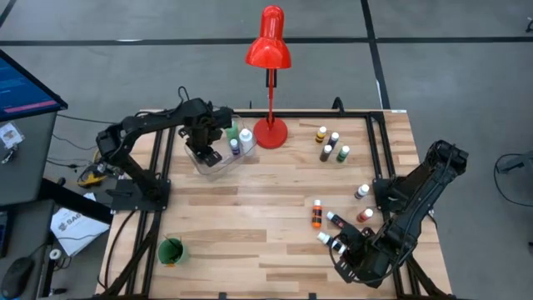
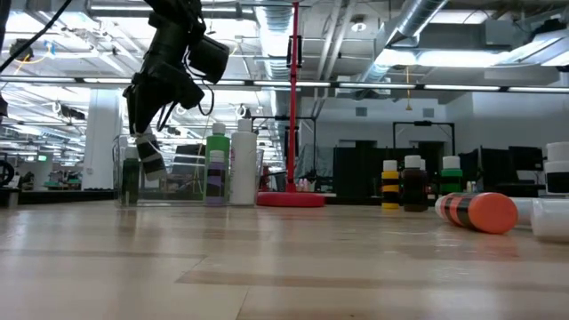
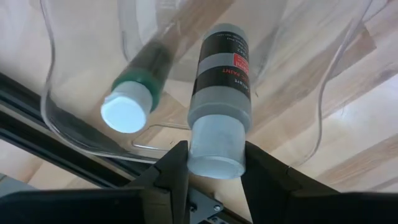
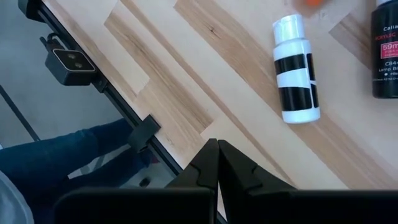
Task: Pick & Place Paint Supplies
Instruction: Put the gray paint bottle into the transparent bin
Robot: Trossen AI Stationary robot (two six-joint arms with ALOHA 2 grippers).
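My left gripper (image 1: 206,143) hovers over a clear plastic container (image 1: 218,162) at the table's far left, shut on a grey paint bottle (image 3: 221,74). A green white-capped bottle (image 3: 134,93) stands inside the container. Two bottles (image 1: 241,142) stand just right of it. Several small bottles (image 1: 331,145) stand right of the red lamp's base, and more bottles (image 1: 321,217) lie near the right arm. My right gripper (image 4: 217,146) is shut and holds nothing, raised over the near right of the table beside a lying white bottle (image 4: 295,68). My left gripper pinches the grey bottle's white cap (image 3: 214,146) between its two fingers (image 3: 177,165), coming from above and pointing down. The bottle hangs below the fingers, slightly tilted, inside the clear container's walls (image 2: 120,173) and clear of its floor.
A tall red desk lamp (image 1: 268,50) stands at the far middle on its round base (image 1: 271,132). A green cup (image 1: 171,250) sits near the near left edge. A dark-labelled bottle (image 4: 388,50) lies by the right gripper. Bare wood spans the table's middle (image 1: 250,208).
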